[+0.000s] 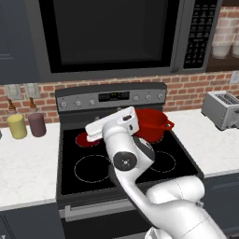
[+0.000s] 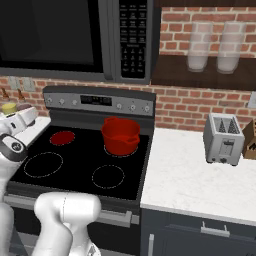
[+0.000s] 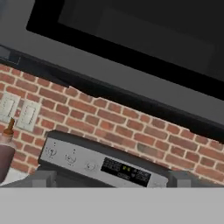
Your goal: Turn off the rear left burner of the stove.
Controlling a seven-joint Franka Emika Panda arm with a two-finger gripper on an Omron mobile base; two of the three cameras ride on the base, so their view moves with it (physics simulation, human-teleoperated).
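While rear left burner (image 2: 63, 137) glows red on stove (image 2: 80, 170), knobs (image 3: 70, 158) lie at 12 o'clock from hand (image 1: 100, 128), well apart; jaw state unreadable.

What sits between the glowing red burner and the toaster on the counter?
A red pot stands on the stove between the rear left burner and the toaster, then bare counter; the right base view shows it.

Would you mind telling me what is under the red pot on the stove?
The red pot sits on the stove, at its rear right. A thin white ring peeks out around its base; the zone's disc itself is covered.
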